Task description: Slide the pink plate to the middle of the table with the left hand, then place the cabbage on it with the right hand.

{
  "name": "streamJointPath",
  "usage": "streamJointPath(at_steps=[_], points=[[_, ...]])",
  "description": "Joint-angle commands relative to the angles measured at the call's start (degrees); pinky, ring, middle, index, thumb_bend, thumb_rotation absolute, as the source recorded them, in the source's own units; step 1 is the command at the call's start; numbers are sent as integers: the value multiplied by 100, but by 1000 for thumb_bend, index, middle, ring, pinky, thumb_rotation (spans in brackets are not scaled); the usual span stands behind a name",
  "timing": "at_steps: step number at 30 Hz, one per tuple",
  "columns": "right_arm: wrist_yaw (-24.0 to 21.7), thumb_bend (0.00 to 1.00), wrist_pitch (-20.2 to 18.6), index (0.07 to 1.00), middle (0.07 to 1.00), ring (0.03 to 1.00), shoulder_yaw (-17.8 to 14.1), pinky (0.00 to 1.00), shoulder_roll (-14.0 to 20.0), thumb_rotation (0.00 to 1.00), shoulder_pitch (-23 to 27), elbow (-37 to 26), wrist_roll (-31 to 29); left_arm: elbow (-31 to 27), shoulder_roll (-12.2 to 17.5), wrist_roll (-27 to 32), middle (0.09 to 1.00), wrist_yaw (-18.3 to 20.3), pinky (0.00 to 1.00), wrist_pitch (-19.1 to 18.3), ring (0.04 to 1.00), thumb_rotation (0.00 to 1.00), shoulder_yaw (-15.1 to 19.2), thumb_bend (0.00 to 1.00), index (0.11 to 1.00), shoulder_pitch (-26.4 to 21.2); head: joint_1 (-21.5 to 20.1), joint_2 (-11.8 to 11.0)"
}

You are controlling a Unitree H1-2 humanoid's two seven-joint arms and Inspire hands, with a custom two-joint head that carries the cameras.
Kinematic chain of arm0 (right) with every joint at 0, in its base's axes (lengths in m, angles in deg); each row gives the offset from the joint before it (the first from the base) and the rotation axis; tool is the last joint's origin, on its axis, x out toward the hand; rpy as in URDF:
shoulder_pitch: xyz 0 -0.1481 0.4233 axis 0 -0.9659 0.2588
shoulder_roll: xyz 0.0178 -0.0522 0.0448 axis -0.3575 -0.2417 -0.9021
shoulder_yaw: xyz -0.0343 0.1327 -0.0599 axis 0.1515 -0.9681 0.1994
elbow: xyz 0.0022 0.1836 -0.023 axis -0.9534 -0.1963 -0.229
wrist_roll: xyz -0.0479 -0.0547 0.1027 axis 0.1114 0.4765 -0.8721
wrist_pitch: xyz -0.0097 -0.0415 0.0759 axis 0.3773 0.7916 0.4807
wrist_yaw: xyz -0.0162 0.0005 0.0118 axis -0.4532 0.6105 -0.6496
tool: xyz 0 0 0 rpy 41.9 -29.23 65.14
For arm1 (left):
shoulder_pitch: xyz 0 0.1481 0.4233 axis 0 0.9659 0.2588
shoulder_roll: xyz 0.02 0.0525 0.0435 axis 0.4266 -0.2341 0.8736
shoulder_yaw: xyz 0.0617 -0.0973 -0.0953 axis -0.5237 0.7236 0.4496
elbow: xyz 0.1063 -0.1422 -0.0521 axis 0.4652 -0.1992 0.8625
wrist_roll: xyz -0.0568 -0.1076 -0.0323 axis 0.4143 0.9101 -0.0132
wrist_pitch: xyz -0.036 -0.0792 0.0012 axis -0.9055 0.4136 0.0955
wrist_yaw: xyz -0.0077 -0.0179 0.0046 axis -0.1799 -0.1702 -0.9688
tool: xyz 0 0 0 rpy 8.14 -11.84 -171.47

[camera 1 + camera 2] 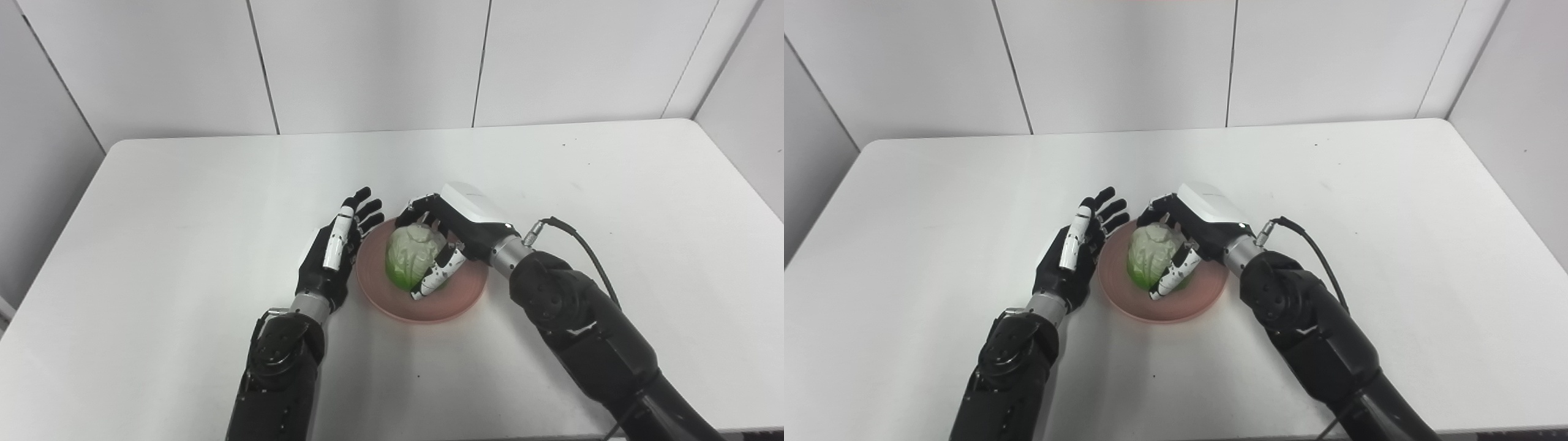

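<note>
The plate is seen near the middle of the surface, with the cabbage resting on it. The right hand is wrapped around the cabbage, fingers curled against its near and far sides. The left hand is held just beside the plate's left rim, fingers spread and empty. The cabbage is judged light, leafy and slightly yielding, best cupped around its widest part rather than pinched. The plate is judged stiff and smooth, easily slid by its rim.
</note>
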State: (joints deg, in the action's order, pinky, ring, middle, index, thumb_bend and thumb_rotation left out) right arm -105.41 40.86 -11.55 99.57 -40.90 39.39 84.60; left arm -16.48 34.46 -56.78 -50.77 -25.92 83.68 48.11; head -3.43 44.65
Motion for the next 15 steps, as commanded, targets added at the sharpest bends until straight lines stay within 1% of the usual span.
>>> streamJointPath(at_steps=[1,2,3,4,5,6,7,9,10,11,13,14,15], points=[[2,514,100,541,493,410,-42,449,21,0,-14,0,50,103,-4,0,894,19,858,-277,883,1000,-27,452,893,85,3,8],[12,585,135,580,532,454,-16,468,49,16,-20,-7,91,96,-4,-3,894,16,859,-296,883,1000,-28,453,893,86,4,-1],[17,774,158,684,644,575,12,517,77,67,-24,-20,135,87,-4,-7,895,10,861,-314,884,1000,-29,456,893,87,4,-1],[7,793,177,694,654,587,39,522,109,73,-29,-42,176,86,-5,-12,895,5,861,-312,884,1000,-28,457,893,89,4,-1],[-4,851,188,745,708,638,54,550,127,130,-33,-58,204,85,-6,-15,895,2,860,-308,884,1000,-28,454,892,89,4,-1],[-13,887,192,777,741,670,58,568,134,165,-35,-67,217,87,-7,-16,895,1,859,-302,884,1000,-28,452,892,90,4,-1],[-63,899,215,788,752,680,53,574,158,177,-47,-104,184,79,-8,-8,895,3,859,-311,884,1000,-23,451,891,92,4,-1],[-125,980,278,933,895,838,26,702,190,373,-71,-152,125,76,-6,-6,901,4,863,-324,892,1000,-24,454,899,91,11,-1],[-138,991,317,962,924,869,11,727,203,415,-81,-171,114,78,-4,-10,902,5,864,-326,894,1000,-26,454,901,90,11,-1],[-132,997,358,985,961,911,-5,761,213,474,-92,-186,106,73,-7,-10,903,1,864,-340,893,1000,-23,457,900,90,11,-1],[-101,1000,434,998,994,967,-38,810,235,564,-114,-248,117,71,-6,-2,904,8,864,-354,890,1000,-19,463,899,89,11,-1],[-68,1000,478,998,995,971,-58,814,240,571,-124,-280,123,79,-3,3,904,18,864,-352,890,1000,-18,463,900,85,3,-9],[-47,1000,507,1000,998,986,-72,834,242,601,-129,-300,129,86,1,6,906,26,864,-348,892,1000,-18,461,902,82,3,-9]])
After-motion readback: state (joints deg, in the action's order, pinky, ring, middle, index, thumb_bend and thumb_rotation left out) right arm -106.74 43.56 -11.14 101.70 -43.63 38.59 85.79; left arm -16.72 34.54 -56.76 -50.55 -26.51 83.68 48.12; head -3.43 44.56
